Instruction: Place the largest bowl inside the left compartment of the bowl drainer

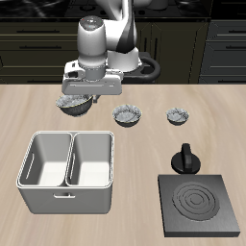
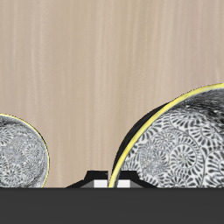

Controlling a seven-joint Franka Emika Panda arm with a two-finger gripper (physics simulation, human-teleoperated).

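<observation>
The largest bowl, grey and speckled, hangs under my gripper toward the back of the table. It sits slightly higher than the other two bowls. The gripper is shut on its rim. In the wrist view the bowl fills much of the frame, and its yellow-edged rim sits at my gripper. The bowl drainer stands nearer the table's front edge, below the held bowl in the exterior view. Its left compartment is empty, as is the other well.
The medium speckled bowl stands beside the held one and also shows in the wrist view. The smallest bowl is farther along the same row. A black stove plate with a black knob lies by the front edge.
</observation>
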